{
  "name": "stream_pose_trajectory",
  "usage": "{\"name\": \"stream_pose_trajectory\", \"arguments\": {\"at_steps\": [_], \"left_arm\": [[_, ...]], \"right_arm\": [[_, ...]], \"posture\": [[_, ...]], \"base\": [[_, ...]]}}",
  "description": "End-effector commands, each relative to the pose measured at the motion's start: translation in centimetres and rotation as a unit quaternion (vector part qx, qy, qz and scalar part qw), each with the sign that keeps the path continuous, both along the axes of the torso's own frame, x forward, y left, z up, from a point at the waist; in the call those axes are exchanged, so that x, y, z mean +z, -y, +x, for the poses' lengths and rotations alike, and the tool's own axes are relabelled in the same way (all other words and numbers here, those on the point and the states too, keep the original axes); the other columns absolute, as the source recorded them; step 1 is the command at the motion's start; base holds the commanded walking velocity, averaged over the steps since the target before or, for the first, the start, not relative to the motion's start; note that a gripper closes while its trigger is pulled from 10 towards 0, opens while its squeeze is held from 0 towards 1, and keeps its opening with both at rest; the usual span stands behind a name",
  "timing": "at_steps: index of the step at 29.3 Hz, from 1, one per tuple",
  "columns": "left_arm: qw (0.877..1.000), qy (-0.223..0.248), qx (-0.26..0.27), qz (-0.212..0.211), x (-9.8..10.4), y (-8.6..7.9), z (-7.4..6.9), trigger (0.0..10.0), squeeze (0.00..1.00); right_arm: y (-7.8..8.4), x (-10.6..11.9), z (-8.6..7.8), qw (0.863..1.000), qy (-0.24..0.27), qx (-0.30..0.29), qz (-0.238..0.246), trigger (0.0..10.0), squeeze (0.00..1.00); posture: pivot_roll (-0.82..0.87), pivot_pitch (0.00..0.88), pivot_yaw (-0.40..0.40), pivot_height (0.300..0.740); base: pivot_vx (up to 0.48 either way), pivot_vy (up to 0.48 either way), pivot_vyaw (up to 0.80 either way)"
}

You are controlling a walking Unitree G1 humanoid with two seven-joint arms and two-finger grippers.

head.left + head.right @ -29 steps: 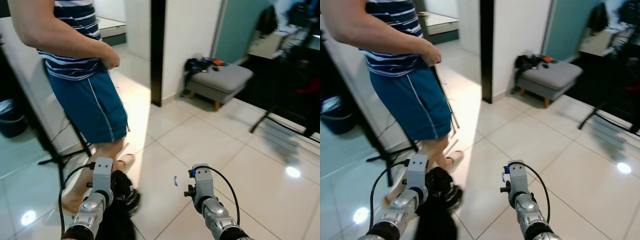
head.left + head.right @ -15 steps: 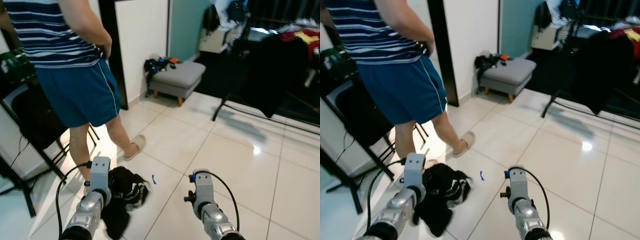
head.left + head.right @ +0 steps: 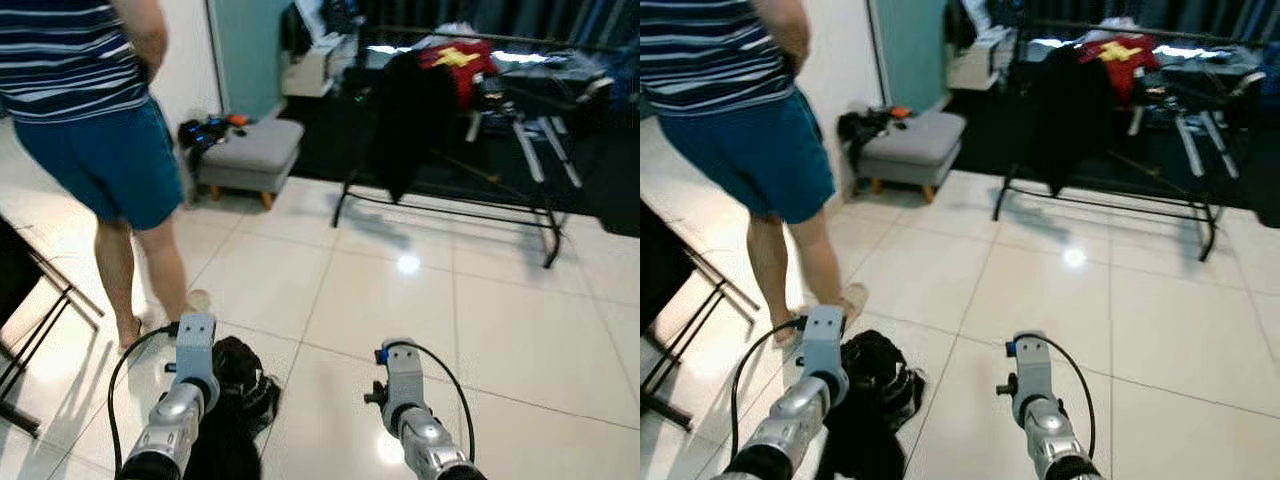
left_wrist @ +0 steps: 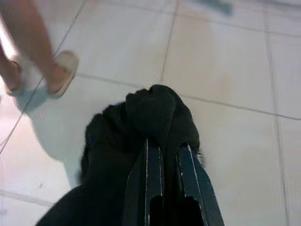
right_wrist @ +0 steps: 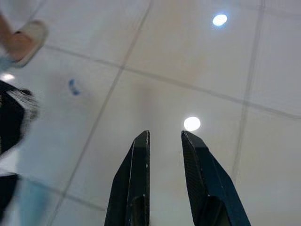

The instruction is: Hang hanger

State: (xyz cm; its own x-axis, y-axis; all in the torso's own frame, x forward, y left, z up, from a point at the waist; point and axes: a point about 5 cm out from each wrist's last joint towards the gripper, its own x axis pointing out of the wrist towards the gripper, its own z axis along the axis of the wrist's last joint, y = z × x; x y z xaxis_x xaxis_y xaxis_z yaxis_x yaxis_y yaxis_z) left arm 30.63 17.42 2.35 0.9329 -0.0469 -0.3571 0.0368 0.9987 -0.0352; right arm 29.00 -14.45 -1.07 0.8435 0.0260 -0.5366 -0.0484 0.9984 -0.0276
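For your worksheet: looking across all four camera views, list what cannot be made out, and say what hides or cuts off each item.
- Hanger: left wrist view, the black garment bunched around the left gripper covers any hanger.
- Person: eye views, cut off above the chest by the top edge.
- Clothes rack: some of its garments are dark and blurred.

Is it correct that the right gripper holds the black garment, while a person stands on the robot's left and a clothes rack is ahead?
Not quite. The left gripper holds the black garment; the left wrist view shows its fingers closed on the cloth. The right gripper is open over bare floor. The person on the left and the clothes rack ahead are correct.
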Motion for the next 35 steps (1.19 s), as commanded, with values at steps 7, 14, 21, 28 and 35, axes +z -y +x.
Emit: {"name": "stream_pose_trajectory", "arguments": {"at_steps": [7, 14, 21, 28, 35], "left_arm": [[0.999, 0.035, 0.028, 0.007, 1.2, -1.5, 0.4, 10.0, 0.00], [0.999, 0.038, 0.010, -0.001, 1.2, -1.0, 0.3, 10.0, 0.00], [0.999, 0.044, 0.009, -0.002, 1.6, -0.8, 0.8, 10.0, 0.00], [0.999, 0.031, 0.033, 0.016, 1.5, -1.2, 0.9, 10.0, 0.00], [0.999, 0.028, 0.032, 0.014, 1.5, -1.1, 0.9, 10.0, 0.00]], "right_arm": [[-1.2, 0.2, 0.3, 1.000, 0.003, 0.014, 0.008, 10.0, 0.00], [-1.1, 0.4, 0.3, 1.000, 0.012, -0.009, 0.019, 10.0, 0.00], [-0.3, 0.2, 0.1, 1.000, 0.010, -0.013, 0.007, 10.0, 0.00], [-0.8, 0.6, 0.5, 0.999, 0.024, 0.037, -0.009, 10.0, 0.00], [-1.1, 0.8, 0.7, 0.999, 0.029, 0.040, -0.007, 10.0, 0.00]], "posture": [[0.09, 0.000, 0.007, 0.740], [0.06, 0.000, 0.047, 0.740], [0.06, 0.000, 0.043, 0.740], [0.06, 0.000, 0.035, 0.740], [0.07, 0.000, 0.036, 0.740]], "base": [[0.000, 0.000, -0.80], [0.000, 0.000, -0.80], [0.000, 0.000, -0.76], [0.000, 0.000, -0.07], [0.000, 0.000, 0.00]]}}
